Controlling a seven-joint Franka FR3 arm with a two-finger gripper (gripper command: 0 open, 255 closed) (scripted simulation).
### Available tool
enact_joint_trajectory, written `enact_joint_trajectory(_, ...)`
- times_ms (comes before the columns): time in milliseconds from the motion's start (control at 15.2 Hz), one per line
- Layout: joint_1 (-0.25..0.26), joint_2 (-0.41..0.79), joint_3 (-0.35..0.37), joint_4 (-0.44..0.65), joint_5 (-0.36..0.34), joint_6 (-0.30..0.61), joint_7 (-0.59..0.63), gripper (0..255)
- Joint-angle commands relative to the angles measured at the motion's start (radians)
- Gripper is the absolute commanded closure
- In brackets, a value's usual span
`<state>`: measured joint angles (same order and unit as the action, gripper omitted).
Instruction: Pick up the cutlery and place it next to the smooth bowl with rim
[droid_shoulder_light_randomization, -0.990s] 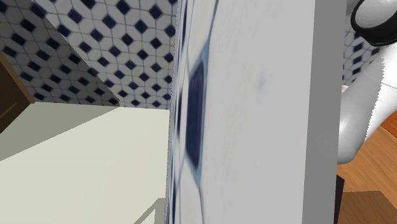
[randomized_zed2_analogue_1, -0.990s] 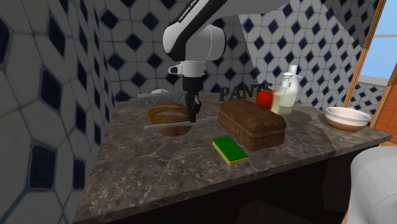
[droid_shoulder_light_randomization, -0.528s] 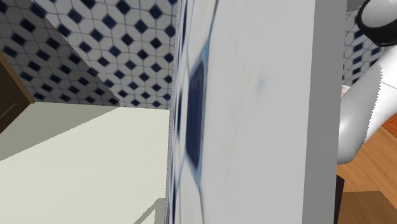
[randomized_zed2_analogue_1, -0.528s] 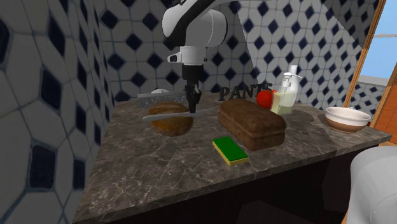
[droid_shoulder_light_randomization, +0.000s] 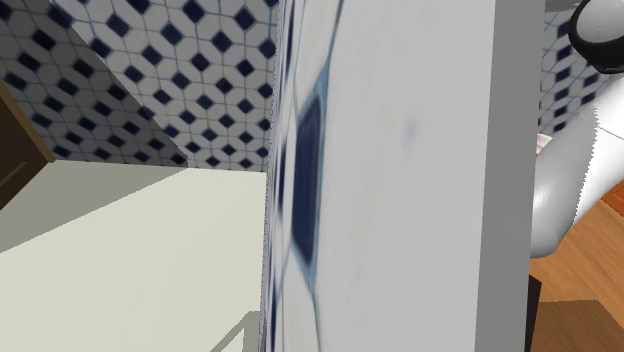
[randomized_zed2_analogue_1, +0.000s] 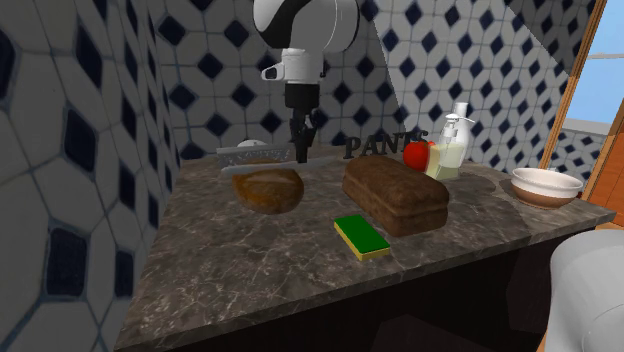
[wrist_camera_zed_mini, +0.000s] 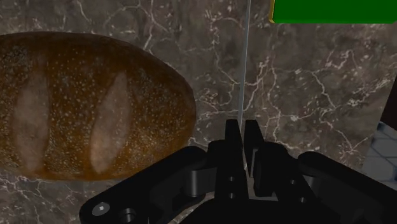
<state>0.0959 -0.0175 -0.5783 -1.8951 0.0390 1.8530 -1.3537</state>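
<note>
The dark marble counter (randomized_zed2_analogue_1: 250, 270) fills the lower half of the second exterior view, and the white arm (randomized_zed2_analogue_1: 305, 25) comes down from the top centre. Below the arm sits a round brown loaf (randomized_zed2_analogue_1: 268, 188). A darker rectangular loaf (randomized_zed2_analogue_1: 396, 195) lies just right of centre, with a green sponge (randomized_zed2_analogue_1: 360, 237) in front of it. The rimmed bowl (randomized_zed2_analogue_1: 545, 185) stands at the far right edge of the counter, well apart from the hand.

The gripper (randomized_zed2_analogue_1: 300, 150) hangs above the round loaf, its fingers pinched on a thin knife (wrist_camera_zed_mini: 244, 63). The wrist view catches the knife edge-on, running out from between the fingers past the loaf's end.

From here I'd say the pick-up is done, since the knife looks clear of the counter. What's left is the carry to the right, over the dark loaf, and setting it down beside the bowl.
</note>
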Motion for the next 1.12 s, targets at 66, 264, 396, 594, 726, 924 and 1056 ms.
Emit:
enact_joint_trajectory(66, -0.016, -0.049, -0.015, -0.035, -0.03, -0.007, -0.021, 255)
enact_joint_trajectory(264, -0.043, -0.115, -0.038, -0.094, -0.072, -0.004, -0.055, 255)
enact_joint_trajectory(396, -0.063, -0.156, -0.054, -0.128, -0.1, -0.004, -0.079, 255)
enact_joint_trajectory(594, -0.096, -0.211, -0.08, -0.169, -0.14, -0.007, -0.12, 255)
enact_joint_trajectory(726, -0.118, -0.244, -0.099, -0.191, -0.166, -0.012, -0.15, 255)
enact_joint_trajectory(924, -0.153, -0.286, -0.129, -0.215, -0.202, -0.019, -0.199, 255)
enact_joint_trajectory(1056, -0.176, -0.309, -0.152, -0.225, -0.224, -0.025, -0.234, 255)
